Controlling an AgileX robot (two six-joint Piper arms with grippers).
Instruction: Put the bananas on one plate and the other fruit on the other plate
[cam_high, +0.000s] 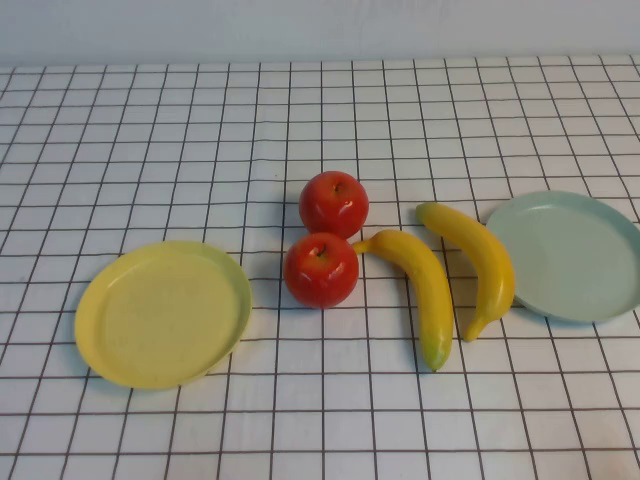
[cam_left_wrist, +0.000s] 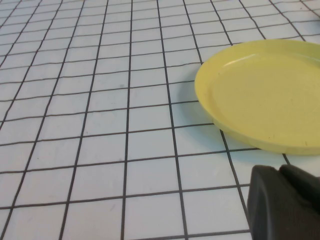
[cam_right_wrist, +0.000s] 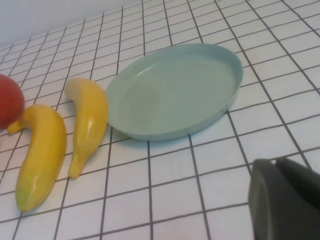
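Note:
Two red apples (cam_high: 333, 203) (cam_high: 321, 270) sit touching at the table's middle. Two yellow bananas (cam_high: 418, 290) (cam_high: 478, 262) lie side by side just right of them. The pale blue-green plate (cam_high: 570, 255) is empty at the right, its rim touching the right banana. The pale yellow plate (cam_high: 163, 312) is empty at the left. Neither gripper shows in the high view. My left gripper (cam_left_wrist: 281, 169) is shut and empty, near the yellow plate (cam_left_wrist: 265, 95). My right gripper (cam_right_wrist: 276, 161) is shut and empty, near the blue-green plate (cam_right_wrist: 175, 92), with both bananas (cam_right_wrist: 42, 152) (cam_right_wrist: 89, 117) left of the plate.
A white cloth with a black grid (cam_high: 300, 410) covers the table. A pale wall (cam_high: 320, 25) runs along the far edge. One apple's edge (cam_right_wrist: 9, 107) shows in the right wrist view.

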